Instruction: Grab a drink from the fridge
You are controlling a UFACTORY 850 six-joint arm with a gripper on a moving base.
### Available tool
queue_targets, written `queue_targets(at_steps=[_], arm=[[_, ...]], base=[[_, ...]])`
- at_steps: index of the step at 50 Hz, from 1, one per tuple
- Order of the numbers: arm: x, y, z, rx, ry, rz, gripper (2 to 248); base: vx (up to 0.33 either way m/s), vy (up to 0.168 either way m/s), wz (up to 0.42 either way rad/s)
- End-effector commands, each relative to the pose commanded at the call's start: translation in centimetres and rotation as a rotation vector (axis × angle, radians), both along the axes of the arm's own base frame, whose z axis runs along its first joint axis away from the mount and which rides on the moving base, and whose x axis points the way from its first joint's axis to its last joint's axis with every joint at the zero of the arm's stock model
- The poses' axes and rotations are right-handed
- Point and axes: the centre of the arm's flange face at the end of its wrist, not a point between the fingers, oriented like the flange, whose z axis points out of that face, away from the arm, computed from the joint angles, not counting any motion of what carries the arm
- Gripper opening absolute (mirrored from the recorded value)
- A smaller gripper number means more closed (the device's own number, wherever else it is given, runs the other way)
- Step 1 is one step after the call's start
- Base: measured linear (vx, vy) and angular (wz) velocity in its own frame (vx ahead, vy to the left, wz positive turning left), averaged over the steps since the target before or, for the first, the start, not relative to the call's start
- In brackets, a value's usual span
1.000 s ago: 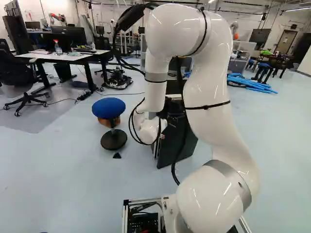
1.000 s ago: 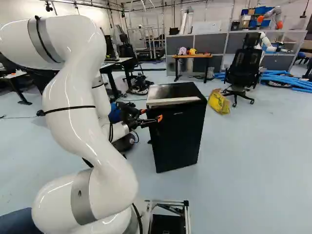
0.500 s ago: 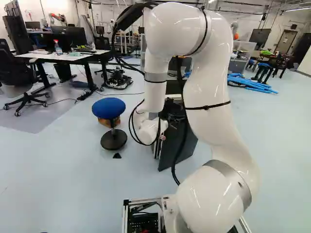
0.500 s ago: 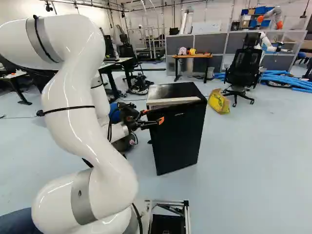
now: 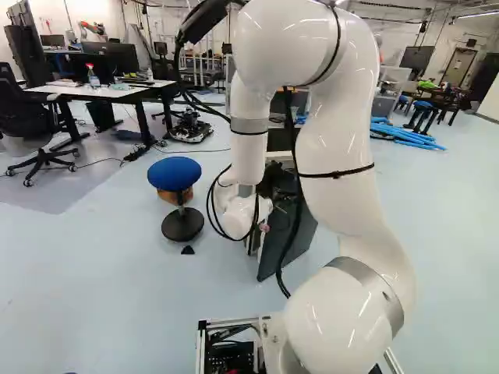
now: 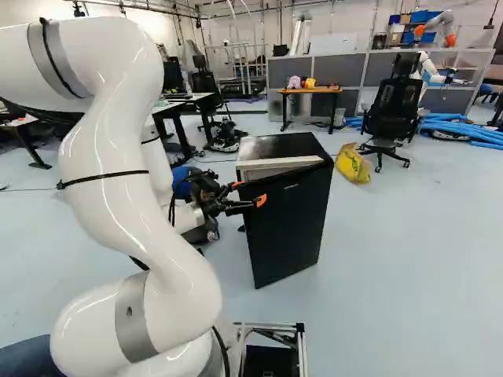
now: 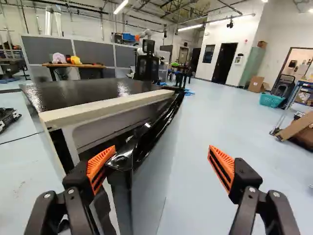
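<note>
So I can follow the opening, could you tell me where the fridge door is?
In the wrist view, the fridge door stands ajar between the gripper fingers, beside the beige-trimmed fridge body.

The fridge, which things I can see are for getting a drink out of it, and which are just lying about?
For the job:
- fridge, its door a bit open
- arm, with its jaws open by the door
- no drink shows yet

Just lying about:
- stool
- yellow bag
- black chair
- blue tubes
</note>
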Motion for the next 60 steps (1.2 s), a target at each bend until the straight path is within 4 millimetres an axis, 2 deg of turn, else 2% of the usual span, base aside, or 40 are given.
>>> queue_targets(at_steps=[60], arm=[[-6.5,-2.2,0.5,-0.063,0.042,-0.243,247]], base=[[0.000,0.000,0.000]])
